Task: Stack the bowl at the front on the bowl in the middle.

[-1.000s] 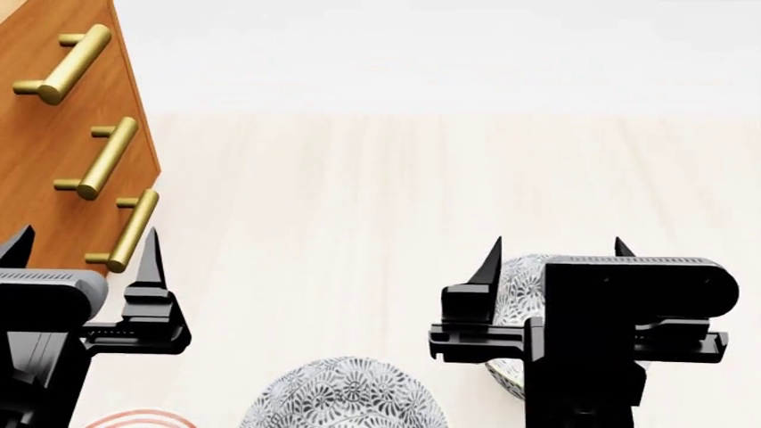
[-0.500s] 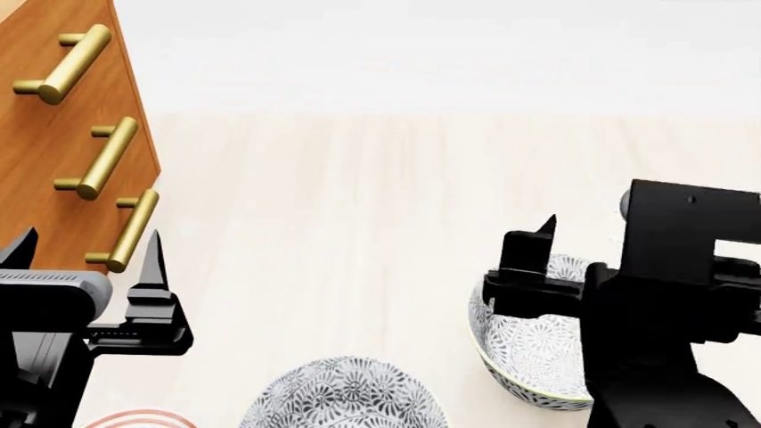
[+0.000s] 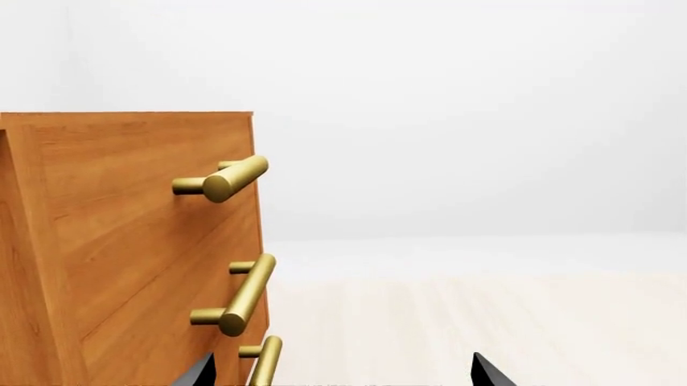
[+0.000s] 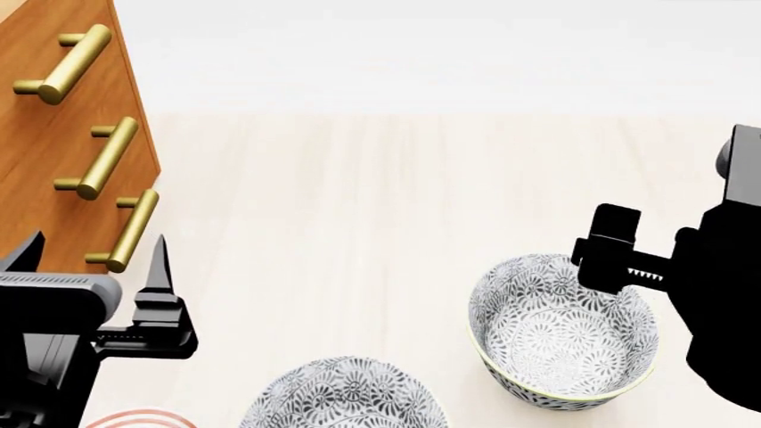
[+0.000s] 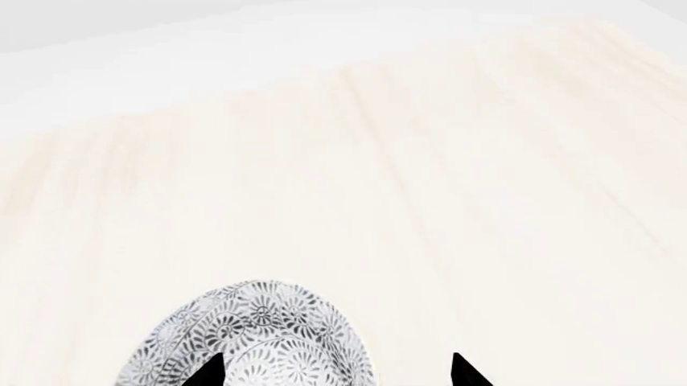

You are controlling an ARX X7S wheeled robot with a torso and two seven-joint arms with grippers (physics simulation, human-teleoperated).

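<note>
Two grey-floral bowls show in the head view. One (image 4: 559,332) stands upright at the right with its yellow-green rim showing. The other (image 4: 345,399) is cut off by the lower edge. I cannot tell which is the bowl at the front and which the bowl in the middle. My right gripper (image 4: 618,242) hangs over the right bowl's far right rim, mostly hidden by its arm. In the right wrist view a floral bowl (image 5: 252,334) lies just beyond the open right gripper (image 5: 335,374), nothing held. My left gripper (image 4: 89,259) (image 3: 343,376) stands open and empty beside the dresser.
A wooden dresser (image 4: 53,134) (image 3: 118,257) with brass bar handles (image 4: 107,160) stands at the far left, close to the left gripper. A red-ringed plate (image 4: 137,417) peeks in at the lower left. The pale wooden tabletop (image 4: 356,223) stretches back to a white wall.
The right arm has swung to the right and back from above the right bowl, uncovering its whole inside. The left gripper and both bowls have stayed in place.
</note>
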